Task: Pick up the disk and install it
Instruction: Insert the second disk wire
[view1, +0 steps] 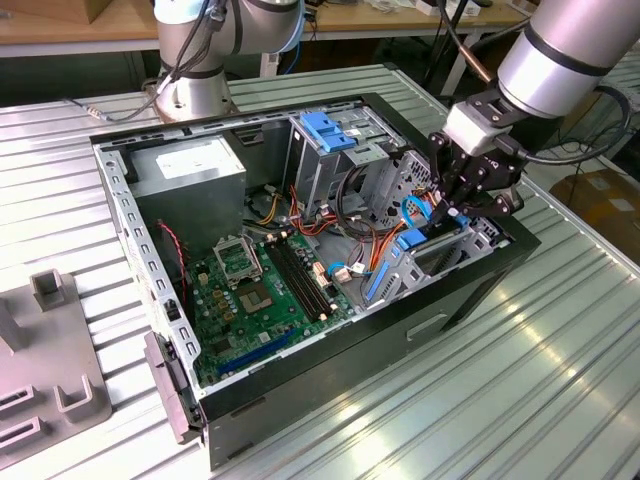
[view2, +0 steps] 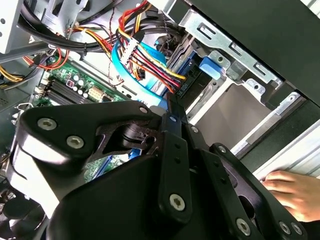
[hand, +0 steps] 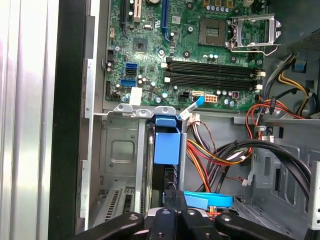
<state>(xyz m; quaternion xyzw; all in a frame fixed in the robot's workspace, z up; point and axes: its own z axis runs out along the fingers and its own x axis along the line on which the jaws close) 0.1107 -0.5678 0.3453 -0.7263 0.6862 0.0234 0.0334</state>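
Gripper: the gripper (view1: 452, 212) hangs at the exterior view's right, at the end of the case's drive bay (hand: 117, 150).
Grip: in the first wrist view the two black fingers (hand: 169, 200) are drawn together with no gap that I can see and nothing visible between them.
Disk: the disk (hand: 166, 142) stands on edge inside the drive bay, one blue rail facing the camera. It is straight ahead of the gripper tips and very near them. I cannot tell whether they touch.
Disk in the room: in the exterior view its blue end (view1: 412, 238) shows just below the gripper, right of centre.
Computer case: the open black case (view1: 470, 290) lies on its side on the ribbed metal table (view1: 500, 400).
In the case: a green motherboard (view1: 250, 290) at lower centre, a grey power supply (view1: 190, 170) at upper left, a tall metal cage (view1: 345, 150) at upper centre, and bundled cables (view2: 150, 60) beside the bay.
Person: a hand (view2: 292, 192) rests outside the case wall.
Table: a grey fixture (view1: 50, 370) sits at lower left.
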